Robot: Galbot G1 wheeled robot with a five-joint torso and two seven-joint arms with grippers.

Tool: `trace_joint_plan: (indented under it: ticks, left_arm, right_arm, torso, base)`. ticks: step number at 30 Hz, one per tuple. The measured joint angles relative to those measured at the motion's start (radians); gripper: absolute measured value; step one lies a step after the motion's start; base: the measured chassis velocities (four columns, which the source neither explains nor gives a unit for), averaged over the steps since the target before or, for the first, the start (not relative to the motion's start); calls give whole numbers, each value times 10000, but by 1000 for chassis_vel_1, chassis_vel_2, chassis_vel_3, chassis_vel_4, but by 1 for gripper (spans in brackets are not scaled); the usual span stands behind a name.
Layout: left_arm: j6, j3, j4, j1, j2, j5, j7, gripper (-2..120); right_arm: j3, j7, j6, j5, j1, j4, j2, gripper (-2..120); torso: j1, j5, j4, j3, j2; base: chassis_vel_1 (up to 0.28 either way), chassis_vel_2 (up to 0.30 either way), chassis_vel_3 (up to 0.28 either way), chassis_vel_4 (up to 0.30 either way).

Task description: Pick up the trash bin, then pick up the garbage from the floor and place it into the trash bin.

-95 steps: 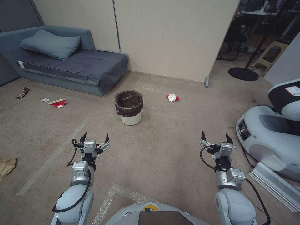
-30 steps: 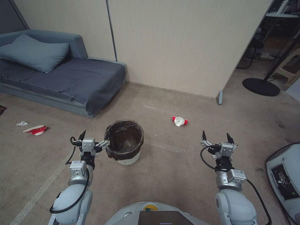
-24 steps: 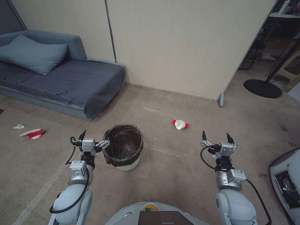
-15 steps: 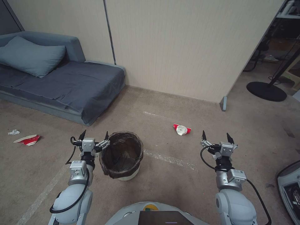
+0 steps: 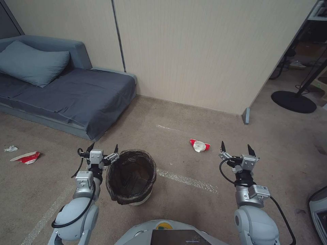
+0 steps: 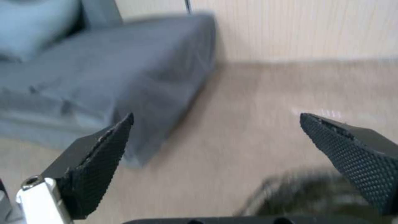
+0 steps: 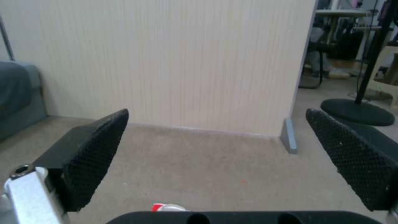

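Beige carpet is carrying the small round white plastic trash bin with its dark bag liner (image 5: 131, 177), lower centre.
Left pincer (image 5: 103, 148) is hovering spread beside its rim, placed for grasping; right pincer (image 5: 237, 146) is waiting spread near red-and-white crumpled garbage (image 5: 199, 145).

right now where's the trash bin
In the head view the trash bin stands on the carpet left of centre, right beside the open left gripper, in front of the sofa.

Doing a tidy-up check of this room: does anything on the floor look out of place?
Yes: litter lies loose on the carpet. A crushed red-and-white packet sits ahead of the right gripper, and another red-and-white packet with a white scrap lies near the sofa.
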Motion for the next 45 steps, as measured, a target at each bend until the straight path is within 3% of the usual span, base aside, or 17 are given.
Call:
trace_joint_plan:
  ticks: [1, 3, 6, 7, 18, 30, 45]
  left_arm:
    - [0, 0, 0, 0, 0, 0, 0, 100]
    - [957, 35, 85, -135, 385, -342, -102, 100]
    - [1425, 95, 195, -248, 559, -448, -260, 100]
    - [1914, 167, 327, -350, 677, -512, -484, 100]
    - [3240, 568, 429, -352, 707, -1251, -1488, 100]
    - [3510, 934, 1373, -679, 445, -1439, -2012, 100]
    - [3479, 954, 1618, -762, 398, -1653, -2172, 100]
  right_arm:
    - [0, 0, 0, 0, 0, 0, 0, 100]
    - [-24, 65, -13, -6, -60, -95, 0, 100]
    - [-43, 89, -13, -8, -91, -156, -1, 100]
    - [-57, 114, 1, -46, -104, -267, -12, 100]
    - [-50, 218, 252, -172, -44, -761, -1, 100]
    - [-70, 220, 378, -221, -122, -872, -1, 100]
    - [-143, 211, 474, -319, -167, -871, -1, 100]
  torso:
    - [0, 0, 0, 0, 0]
    - [0, 1, 0, 0, 0]
    - [0, -1, 1, 0, 0]
    - [0, 0, 1, 0, 0]
    - [0, 1, 2, 0, 0]
    - [0, 0, 1, 1, 0]
    - [0, 1, 1, 1, 0]
  base:
    - [0, 0, 0, 0]
    - [0, 0, 0, 0]
    - [0, 0, 0, 0]
    - [0, 0, 0, 0]
    - [0, 0, 0, 0]
    - [0, 0, 0, 0]
    - [0, 0, 0, 0]
